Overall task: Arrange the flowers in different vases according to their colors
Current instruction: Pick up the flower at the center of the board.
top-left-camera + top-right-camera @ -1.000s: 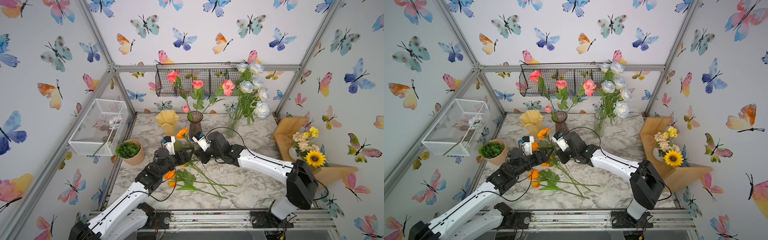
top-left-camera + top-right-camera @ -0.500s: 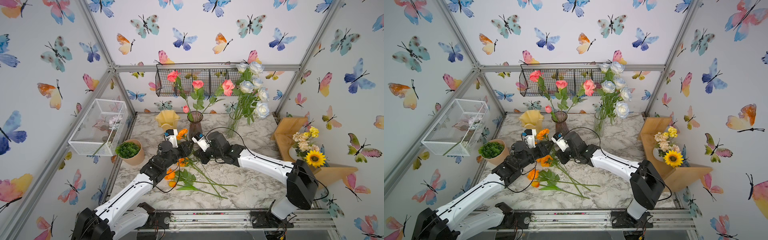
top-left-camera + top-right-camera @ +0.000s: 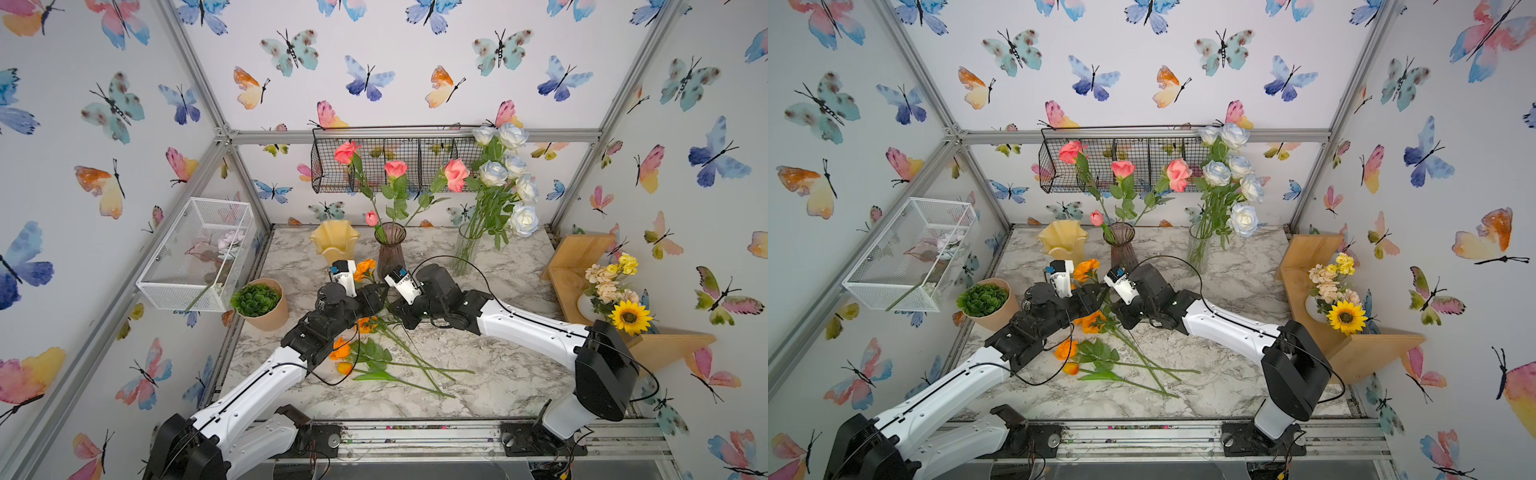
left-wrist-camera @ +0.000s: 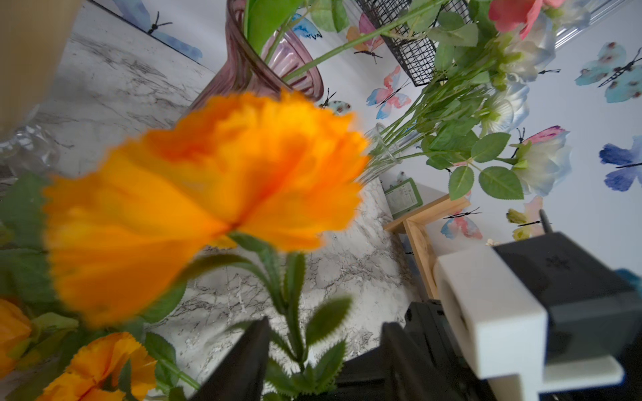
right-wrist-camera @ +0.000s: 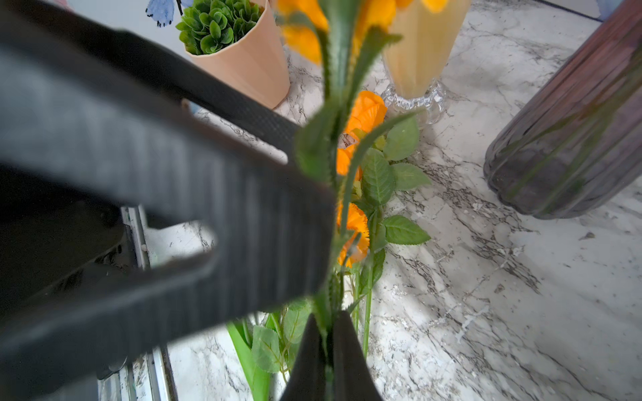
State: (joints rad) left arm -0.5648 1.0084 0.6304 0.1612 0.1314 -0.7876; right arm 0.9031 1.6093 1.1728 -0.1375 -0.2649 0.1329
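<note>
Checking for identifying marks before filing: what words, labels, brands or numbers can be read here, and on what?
No text can be read in any view.
Green-edged card beside the wooden shelf: printed lines, too small and blurred to read.

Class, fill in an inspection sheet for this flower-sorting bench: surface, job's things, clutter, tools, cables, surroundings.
Surface: marble tabletop, loose orange flowers lying on it.
Job's things: yellow vase empty; purple vase holds pink flowers; clear vase holds white-blue roses.
Clutter: succulent pot, sunflower bouquet.
Tools: right tool shut on orange marigold stem; left tool open astride that stem.
Cables: black cable looping above right arm.
Surroundings: butterfly walls, wire basket, mesh basket.
</note>
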